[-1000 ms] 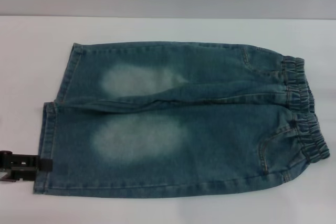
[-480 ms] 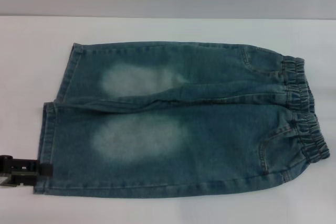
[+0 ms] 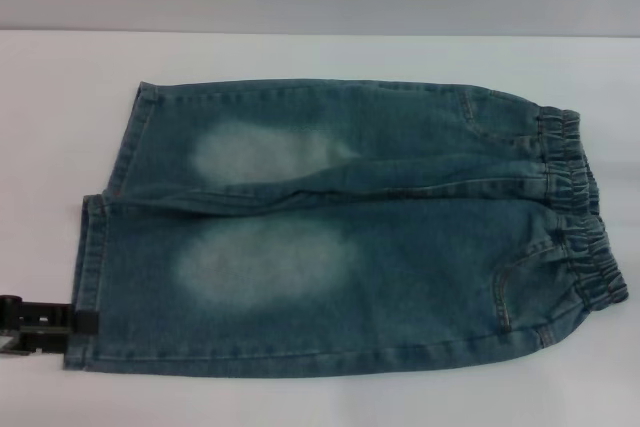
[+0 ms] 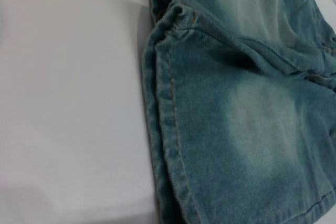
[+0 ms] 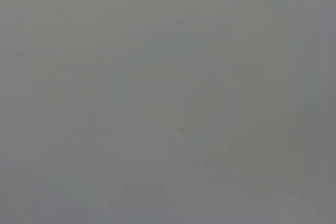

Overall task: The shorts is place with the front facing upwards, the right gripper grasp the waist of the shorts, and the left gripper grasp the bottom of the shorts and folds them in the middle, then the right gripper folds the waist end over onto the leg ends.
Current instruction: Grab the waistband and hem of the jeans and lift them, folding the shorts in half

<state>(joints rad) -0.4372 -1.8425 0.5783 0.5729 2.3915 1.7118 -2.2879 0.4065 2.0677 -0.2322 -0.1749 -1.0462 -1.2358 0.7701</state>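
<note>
I had the shorts (image 3: 340, 227) flat mid-desk, long axis side to side, waist rightward. My left gripper (image 3: 40, 319) sat at the desk's left edge, just beside the near leg hem (image 3: 88, 277); I couldn't tell its finger state. The right gripper was out of view.

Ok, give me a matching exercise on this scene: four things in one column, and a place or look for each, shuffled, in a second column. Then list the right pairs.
Things:
1. the left pincer
2. elastic waistband
3. the leg ends
4. pale faded patches

Places or looks:
A. gathered and ruffled, at the right end of the shorts in the head view
B. black, low at the left edge of the head view, at the near leg's hem
C. whitish, one in the middle of each leg
D. flat stitched hems, at the left end of the shorts

Pairs: 1-B, 2-A, 3-D, 4-C.
</note>
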